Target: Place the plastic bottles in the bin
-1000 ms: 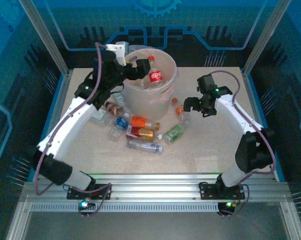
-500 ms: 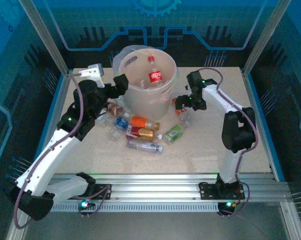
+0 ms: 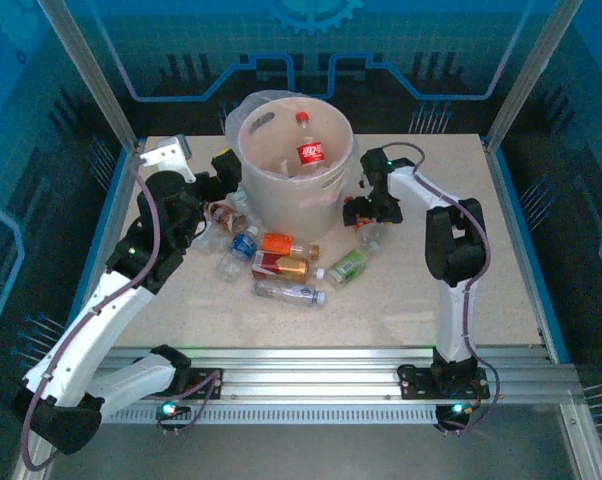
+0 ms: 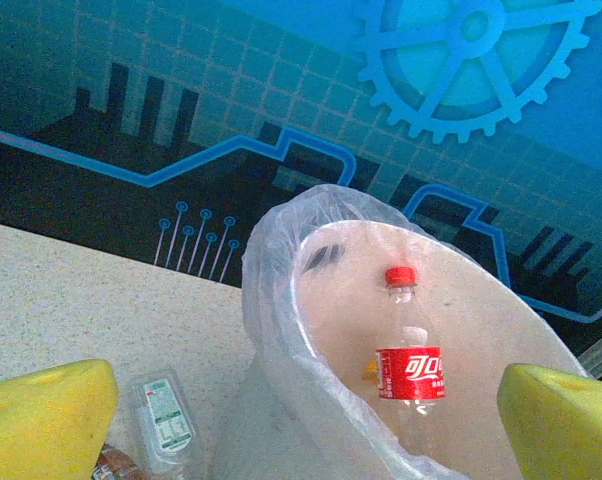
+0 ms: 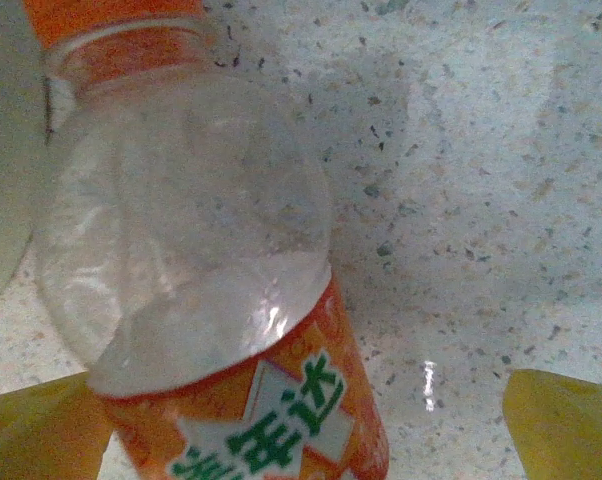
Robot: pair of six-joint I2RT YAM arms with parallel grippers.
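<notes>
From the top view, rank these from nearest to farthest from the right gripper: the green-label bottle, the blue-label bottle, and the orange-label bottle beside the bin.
1. The orange-label bottle, directly under the right gripper, beside the bin.
2. The green-label bottle, a little toward the arm bases.
3. The blue-label bottle, well to the left, past the bin's front.

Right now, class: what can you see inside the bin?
A red-capped, red-labelled bottle leans against the inner wall of the bin. Anything lower down is hidden by its near wall.
</notes>
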